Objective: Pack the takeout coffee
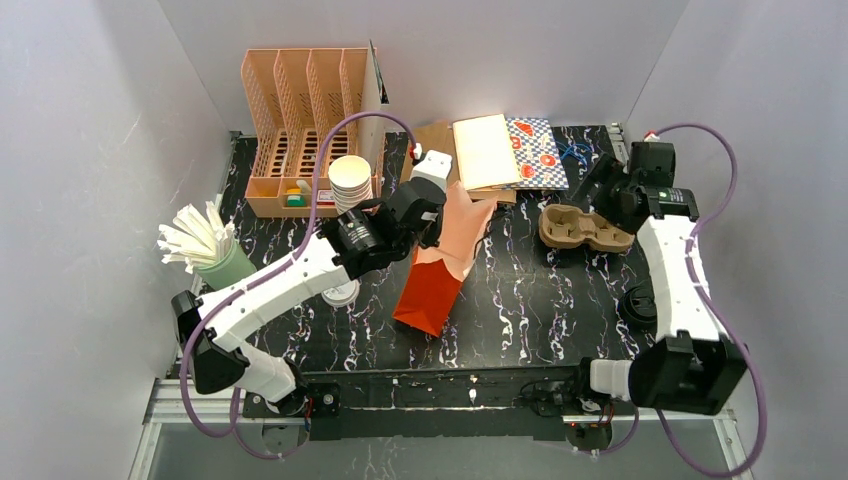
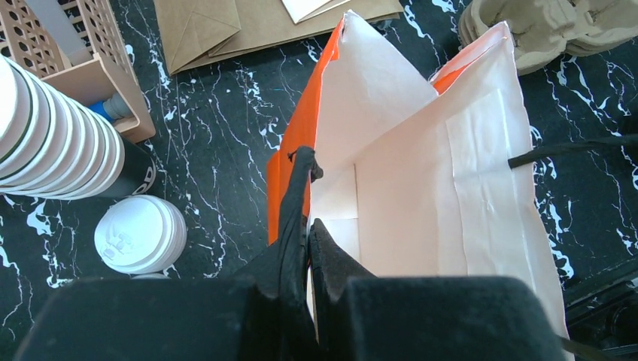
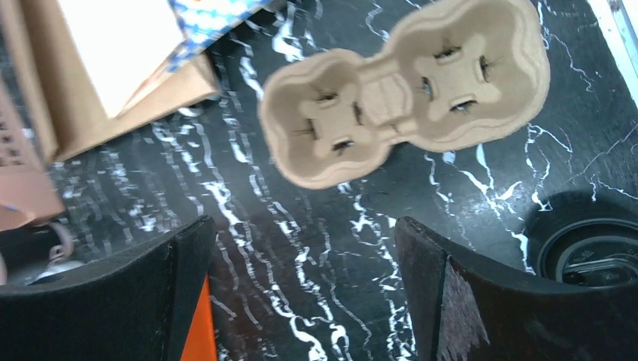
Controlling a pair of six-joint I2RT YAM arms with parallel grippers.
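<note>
Left pincer (image 2: 307, 242): pressed together on the rim of the orange bag (image 2: 301, 120), holding its mouth open.
Right pincer (image 3: 301, 301): spread wide, empty, over the tabletop (image 3: 361, 248); cup carrier (image 3: 406, 90) at its 12 o'clock.
Coffee (image 1: 638, 305): black-lidded cup, upright, at 3 o'clock of the bag, well apart.
Handling: probably light, thin-walled, crushable; the lid may pop. Take the wall under the lid, gently, upright.

Robot arms (image 1: 290, 275) are standing at a black marbled bench (image 1: 520, 300) inside plain white walls (image 1: 90, 150): a lab cell posing as a café counter with stacked cups (image 1: 349, 180) and straws (image 1: 195, 235).
</note>
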